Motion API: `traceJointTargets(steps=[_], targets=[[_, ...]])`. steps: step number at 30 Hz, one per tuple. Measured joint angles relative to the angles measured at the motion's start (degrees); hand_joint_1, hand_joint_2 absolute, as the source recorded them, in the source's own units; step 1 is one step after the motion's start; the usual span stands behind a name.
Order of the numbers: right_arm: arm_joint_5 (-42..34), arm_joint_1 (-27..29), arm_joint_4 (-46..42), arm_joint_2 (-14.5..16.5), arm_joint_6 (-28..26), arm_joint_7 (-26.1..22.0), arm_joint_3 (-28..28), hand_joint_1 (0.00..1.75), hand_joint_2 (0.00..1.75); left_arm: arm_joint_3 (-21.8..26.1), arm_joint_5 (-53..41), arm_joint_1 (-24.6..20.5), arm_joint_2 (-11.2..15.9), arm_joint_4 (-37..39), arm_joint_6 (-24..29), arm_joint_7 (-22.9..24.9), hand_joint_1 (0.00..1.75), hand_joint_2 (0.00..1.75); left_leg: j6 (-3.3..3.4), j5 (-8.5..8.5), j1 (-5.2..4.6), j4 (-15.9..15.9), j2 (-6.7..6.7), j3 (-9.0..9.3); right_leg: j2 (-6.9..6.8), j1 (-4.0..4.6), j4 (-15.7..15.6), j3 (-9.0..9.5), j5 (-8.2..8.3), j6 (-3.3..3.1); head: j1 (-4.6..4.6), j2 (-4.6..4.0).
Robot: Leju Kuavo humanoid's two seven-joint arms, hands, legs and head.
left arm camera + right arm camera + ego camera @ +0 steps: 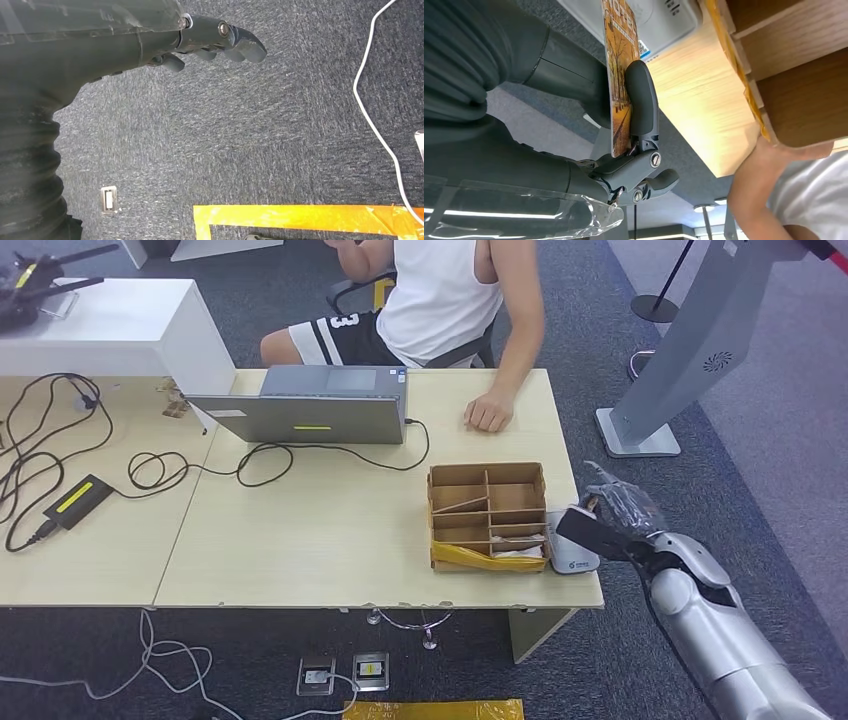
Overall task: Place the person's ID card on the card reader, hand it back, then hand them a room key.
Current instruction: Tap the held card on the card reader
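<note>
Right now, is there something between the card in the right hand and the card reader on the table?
Nothing visible does. The right hand pinches the card just above the card reader, which lies at the table corner beside the cardboard organizer. The organizer stands to the side, not in the path.

The card [620, 75] in the grey right hand [634, 125] is showing orange & yellow trees. The table [330, 530] is looking pale wood, w/ a brown cardboard box [488, 515] w/ yellow tape. The laptop [310, 405] is grey. The person's top [435, 295] is white, shorts [335, 335] black w/ white stripes. The carpet [275, 125] is looking speckled dark grey w/ orange tape [300, 217].
</note>
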Motion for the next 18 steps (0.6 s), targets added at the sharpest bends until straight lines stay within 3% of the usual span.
traceJointTargets(steps=[18], targets=[[0.49,2.57,-0.23,1.34,-0.50,0.84,-0.36,1.75,1.75,-0.08,-0.72,0.00,0.36,0.01,-0.66,-0.06,0.00,1.75,0.00,0.00,0.00,0.00,0.00,0.00,0.01,0.00,0.00,-0.01,0.00,0.00,-0.01,0.00]])
